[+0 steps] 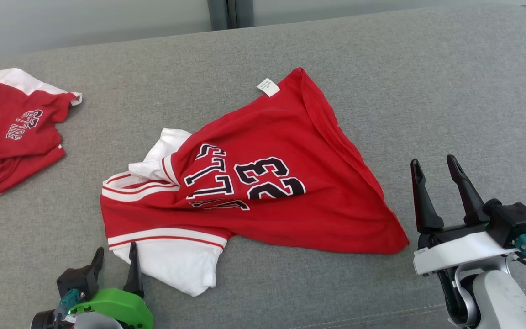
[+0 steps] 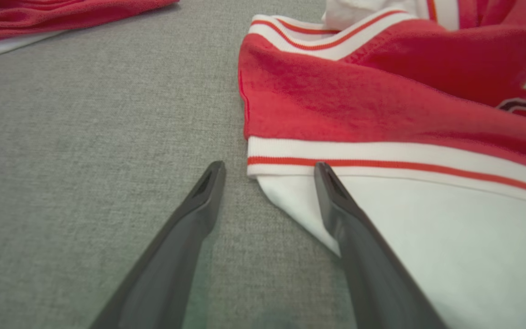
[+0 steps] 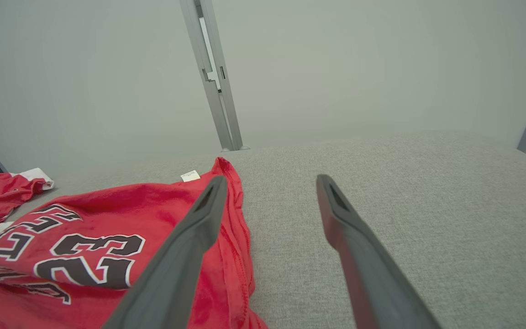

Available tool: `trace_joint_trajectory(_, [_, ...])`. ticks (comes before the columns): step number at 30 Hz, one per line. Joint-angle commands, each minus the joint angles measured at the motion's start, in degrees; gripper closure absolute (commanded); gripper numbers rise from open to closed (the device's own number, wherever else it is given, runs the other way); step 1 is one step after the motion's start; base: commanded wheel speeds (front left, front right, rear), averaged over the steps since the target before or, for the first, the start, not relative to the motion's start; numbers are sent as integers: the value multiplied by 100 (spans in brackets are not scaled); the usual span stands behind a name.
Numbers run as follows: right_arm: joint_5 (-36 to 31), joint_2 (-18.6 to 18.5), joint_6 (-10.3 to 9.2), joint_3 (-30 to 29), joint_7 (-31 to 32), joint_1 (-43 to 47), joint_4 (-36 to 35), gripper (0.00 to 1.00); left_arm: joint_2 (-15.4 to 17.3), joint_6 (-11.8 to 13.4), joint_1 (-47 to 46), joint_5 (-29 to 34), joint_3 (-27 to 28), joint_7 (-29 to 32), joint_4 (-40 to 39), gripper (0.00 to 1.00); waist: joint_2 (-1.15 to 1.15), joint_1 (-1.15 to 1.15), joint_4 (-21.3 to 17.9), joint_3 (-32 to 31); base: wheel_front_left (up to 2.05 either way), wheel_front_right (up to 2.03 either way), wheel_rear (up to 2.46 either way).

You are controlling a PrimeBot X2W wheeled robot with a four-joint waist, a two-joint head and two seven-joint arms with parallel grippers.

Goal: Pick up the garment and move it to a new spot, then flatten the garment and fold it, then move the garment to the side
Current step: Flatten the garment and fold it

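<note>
Grey upholstery [image 1: 427, 68] all across, and the red number 23 jersey [image 1: 281, 201] lies crumpled in the middle of it, white label [image 1: 268, 87] at the far corner, white sleeve [image 1: 176, 265] nearest the robot. Left jaws stand wide open and empty, straddling that sleeve's corner, one finger [image 2: 359, 237] over the white cloth. Right jaws, open too, sit just beside the jersey's right-hand corner. A second jersey [image 1: 12, 132] lies well off to the left.
</note>
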Motion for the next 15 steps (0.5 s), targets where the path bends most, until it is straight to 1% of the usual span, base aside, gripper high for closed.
trace_joint_trajectory(1, [-48,-7,-8,-18,-16,-63,15,0,23,-37,-133,-20,-28,4,66,0,0,0,-20,24,0,0,0])
trace_joint_trajectory(3, [-41,-10,-8,-34,-16,-55,26,0,23,-89,-215,-121,-137,5,191,0,0,0,-13,25,0,0,0])
trace_joint_trajectory(4, [-37,-11,-8,-38,-16,-52,29,0,22,-108,-235,-139,-194,6,262,31,0,0,-7,21,0,0,0])
trace_joint_trajectory(5, [-52,-6,-8,-29,-16,-57,44,0,16,-125,-311,-108,-346,14,499,100,0,0,4,6,0,0,0])
trace_joint_trajectory(7, [-55,-7,-8,-10,-16,-75,56,0,13,-155,-429,-200,-437,14,567,100,0,0,18,-17,0,0,0])
trace_joint_trajectory(10, [-54,-2,-8,-38,-16,-61,59,0,30,-156,-507,-258,-427,6,452,100,0,0,60,-53,0,0,0])
trace_joint_trajectory(15, [-59,16,-8,-91,-16,46,57,0,26,-120,-395,-158,-471,2,-151,100,0,0,185,-147,0,0,0])
